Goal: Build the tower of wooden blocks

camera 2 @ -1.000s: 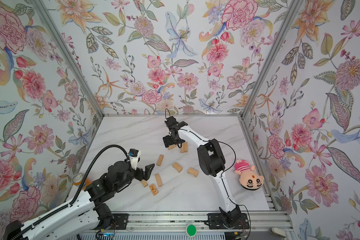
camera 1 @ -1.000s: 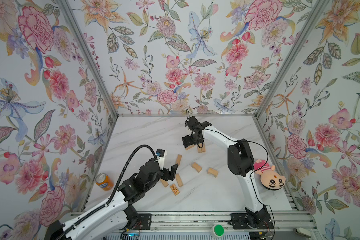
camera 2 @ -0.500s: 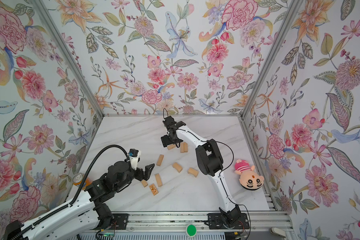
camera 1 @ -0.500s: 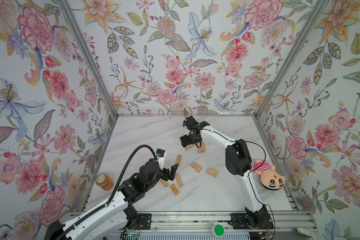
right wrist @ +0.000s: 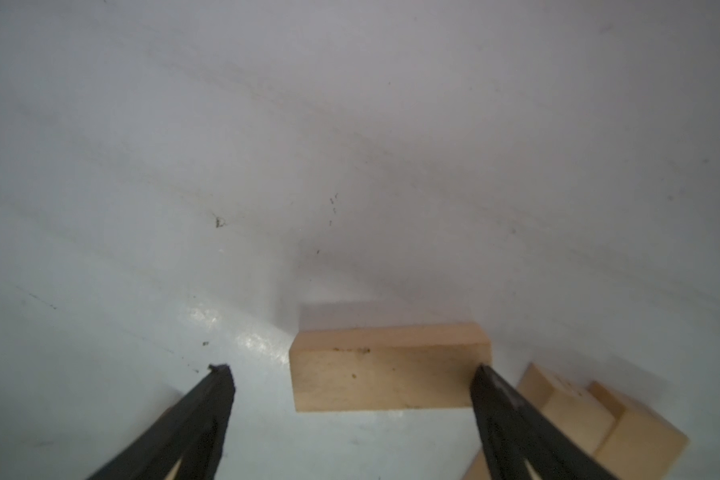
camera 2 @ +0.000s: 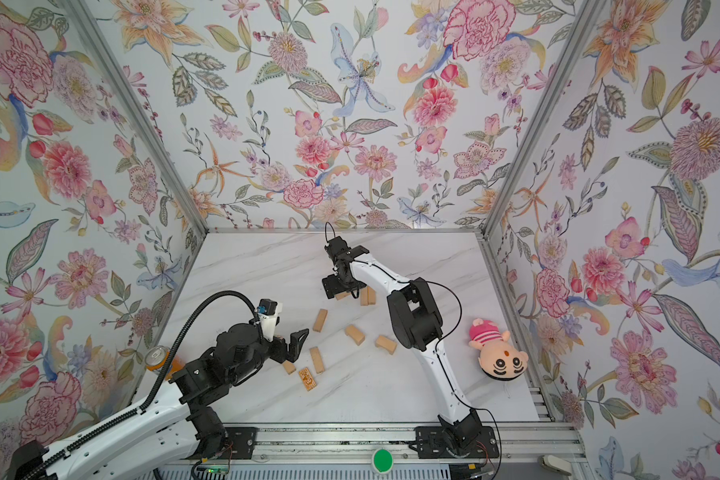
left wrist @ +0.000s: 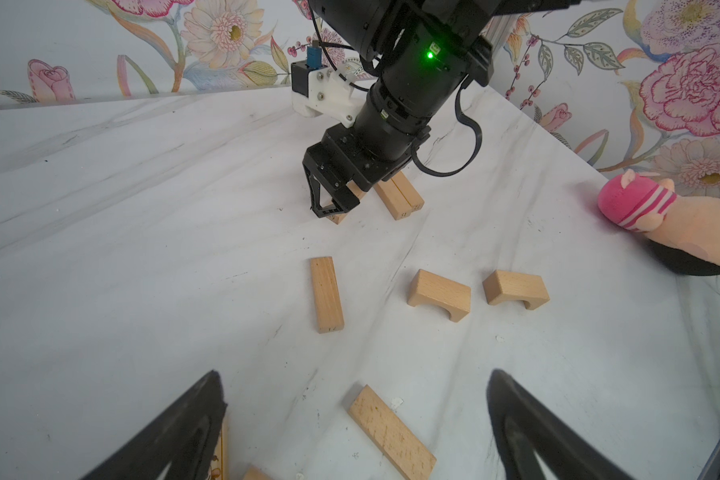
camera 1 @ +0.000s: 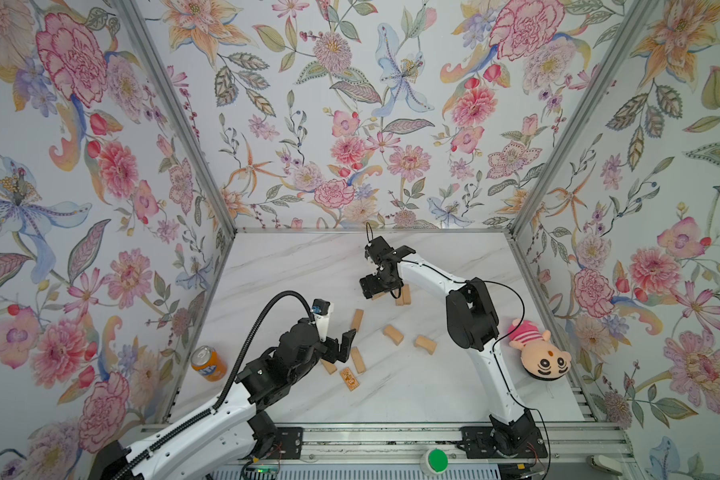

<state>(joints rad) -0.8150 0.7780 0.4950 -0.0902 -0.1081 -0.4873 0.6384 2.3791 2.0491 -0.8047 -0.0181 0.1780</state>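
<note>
Plainly early in the build, with the first layer in hand; nearest, at seven o'clock on the desk [camera 1: 308, 266] in both top views, the left tool [camera 1: 346, 345]: spread to the full, empty, hanging just above the loose wood blocks [camera 1: 358, 360] and touching none; around it, from seven to five o'clock, six loose pieces lying flat and apart, among them a printed block [camera 1: 348, 379] and two arched blocks [left wrist: 439, 294]; off to nine o'clock an orange can [camera 1: 208, 363], off to three o'clock a plush doll [camera 1: 537, 353], neither part of the job.

Farther off, at twelve o'clock, the tower [camera 1: 404, 296]: as yet no more than two blocks laid side by side, touching, flat on the desk; just beside them, at their nine o'clock, a flat block [right wrist: 389, 368] lying alone on the desk, not flush with the pair; over it the right tool [right wrist: 350, 368]: spread wide, pinching nothing, one fingertip [right wrist: 485, 386] at the block's end and seemingly touching it, the other well clear of the opposite end.

Next, most likely: centre over the flat block, press both fingers onto it, then set it flush against the pair to finish the layer; calls for squaring up first, with only one end met; some risk of nudging the pair apart, given that fingertip so near it.
</note>
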